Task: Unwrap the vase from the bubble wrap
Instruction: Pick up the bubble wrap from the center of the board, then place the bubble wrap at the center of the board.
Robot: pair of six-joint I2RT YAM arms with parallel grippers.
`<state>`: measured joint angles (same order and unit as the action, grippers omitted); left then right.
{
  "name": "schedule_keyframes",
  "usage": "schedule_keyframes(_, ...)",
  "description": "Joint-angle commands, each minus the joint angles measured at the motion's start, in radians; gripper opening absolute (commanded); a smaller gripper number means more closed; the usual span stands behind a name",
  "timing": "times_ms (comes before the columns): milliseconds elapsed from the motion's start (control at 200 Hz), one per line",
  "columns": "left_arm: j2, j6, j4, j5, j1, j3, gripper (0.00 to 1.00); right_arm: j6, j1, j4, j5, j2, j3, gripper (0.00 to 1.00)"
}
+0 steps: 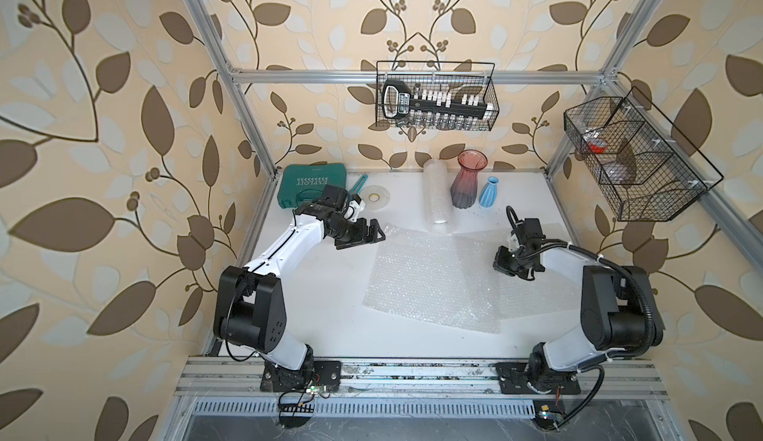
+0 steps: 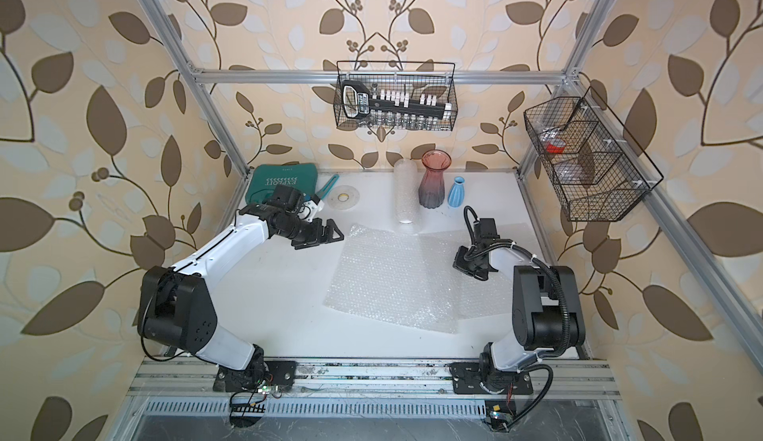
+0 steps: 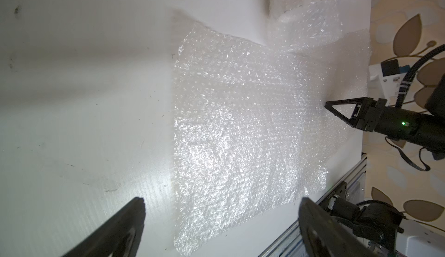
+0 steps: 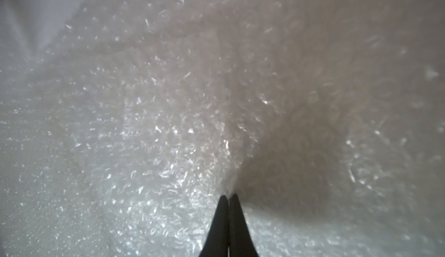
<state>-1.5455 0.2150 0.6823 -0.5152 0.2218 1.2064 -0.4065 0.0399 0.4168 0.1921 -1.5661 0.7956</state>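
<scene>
— Largest entry?
— White table (image 1: 322,294), carrying everything.
— Next?
— Bubble wrap (image 1: 429,282), lying flat mid-table, overlapping a second sheet (image 1: 532,294) on the right arm's side.
— Further back?
— Green case (image 1: 307,187), sitting in the far left corner. Rolled tube (image 1: 437,195) of wrap, resting just beside the pink vase (image 1: 470,178). Vase standing upright and bare (blue vase (image 1: 491,191) standing close by).
— Pincers?
— Left gripper (image 1: 367,237), hovering near the sheet's far left corner, gaping wide, gripping nothing. Right gripper (image 4: 228,196), pinching shut, tips meeting on a raised crease of bubble wrap.
</scene>
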Motion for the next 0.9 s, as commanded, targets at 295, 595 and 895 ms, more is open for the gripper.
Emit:
schedule_keyframes(295,0.037,-0.016,0.016,-0.003,-0.001,0.022,0.99,0.047,0.001,0.191,-0.102,0.17,0.084,0.0)
schedule_keyframes(595,0.036,-0.019,0.02,-0.009,-0.002,0.025,0.99,0.057,0.01,0.38,-0.359,0.271,0.244,0.0)
schedule_keyframes(895,0.035,-0.017,0.02,-0.022,-0.002,0.024,0.99,0.074,0.163,0.3,-0.614,0.207,0.318,0.0)
